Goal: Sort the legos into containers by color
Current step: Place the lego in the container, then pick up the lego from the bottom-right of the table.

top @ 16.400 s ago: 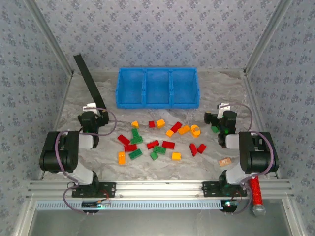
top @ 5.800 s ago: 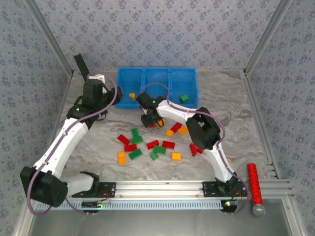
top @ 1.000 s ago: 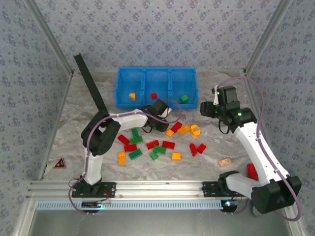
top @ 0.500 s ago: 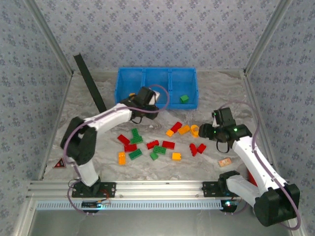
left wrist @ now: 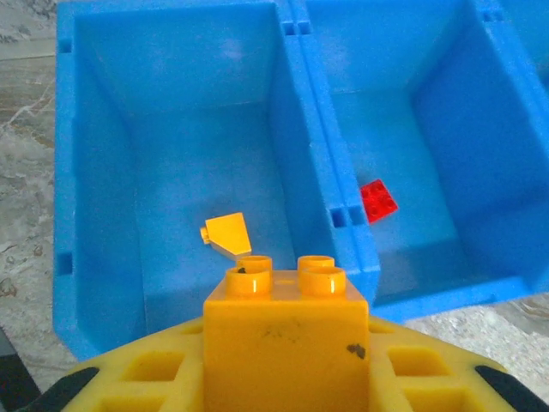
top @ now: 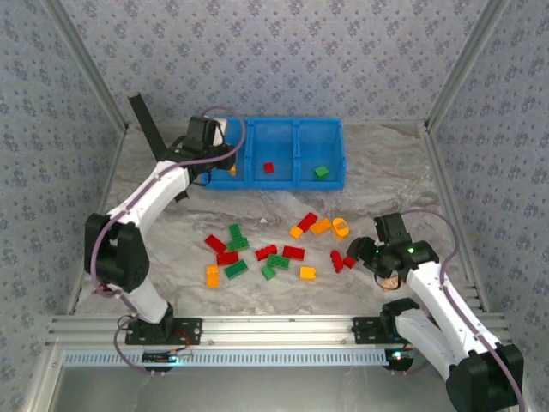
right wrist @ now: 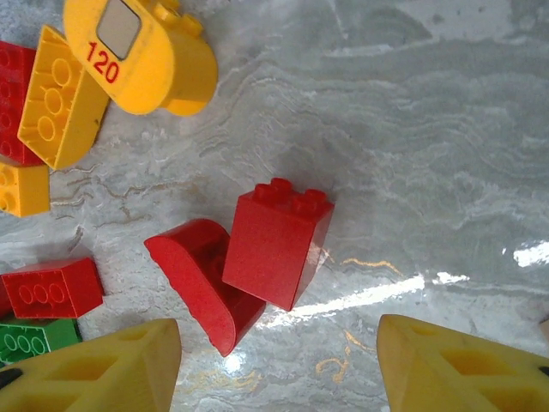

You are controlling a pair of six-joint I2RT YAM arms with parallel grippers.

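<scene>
Overhead layout: we see two white arms over a marbled table, a blue three-compartment bin at the far side, and loose legos scattered mid-table.
Left gripper: it hovers at the bin's left end, fingers clamped on an orange-yellow brick whose studs point toward the bin.
Held brick and bin: from the left wrist we see the brick above the near wall of the left compartment, not yet inside it.
Left compartment: one orange-yellow sloped piece lies on the floor.
Middle compartment: one small red brick.
Right compartment: one green brick.
Right gripper: low over the table at the right edge of the scatter, fingers spread wide, grasping nothing.
Legos at that claw: a tall red brick and a curved red piece touch each other, lying between and just ahead of the two fingertips, touching neither.
Beyond them: we see a rounded orange-yellow piece marked 120.
</scene>
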